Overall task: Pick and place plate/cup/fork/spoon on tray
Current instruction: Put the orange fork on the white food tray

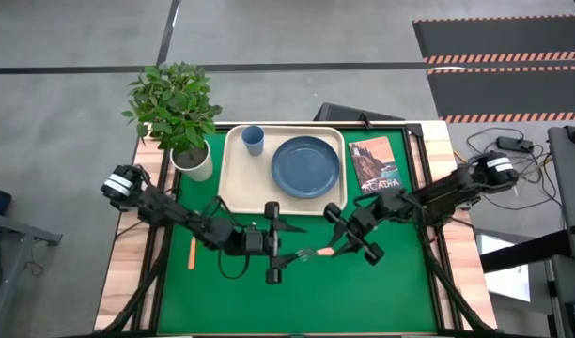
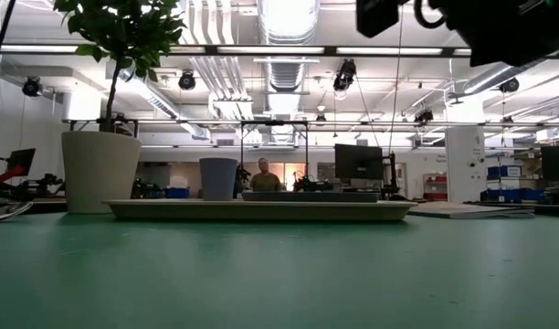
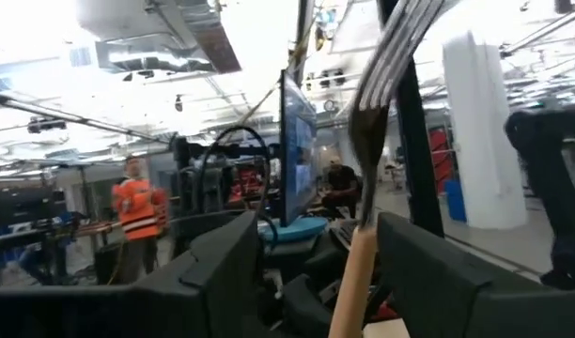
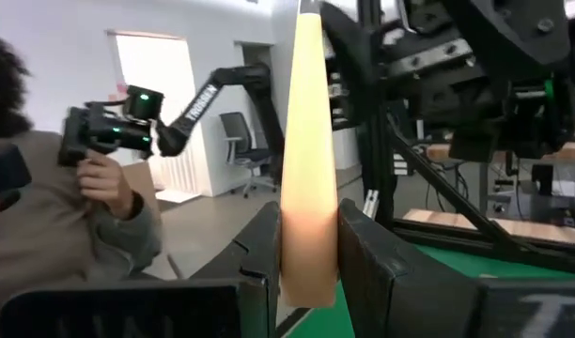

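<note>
Gripping the fork (image 4: 306, 160) by its pale beige handle, my right gripper (image 1: 339, 246) holds it aloft; left gripper (image 1: 286, 246) stands open around the tines.

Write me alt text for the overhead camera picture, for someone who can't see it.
Above a green table, the right gripper holds the fork by its pale handle while the open left gripper faces its tines. Behind them a cream tray carries the dark blue plate and blue cup, with a potted plant left, a booklet right, and the orange-handled spoon lying front left.
</note>
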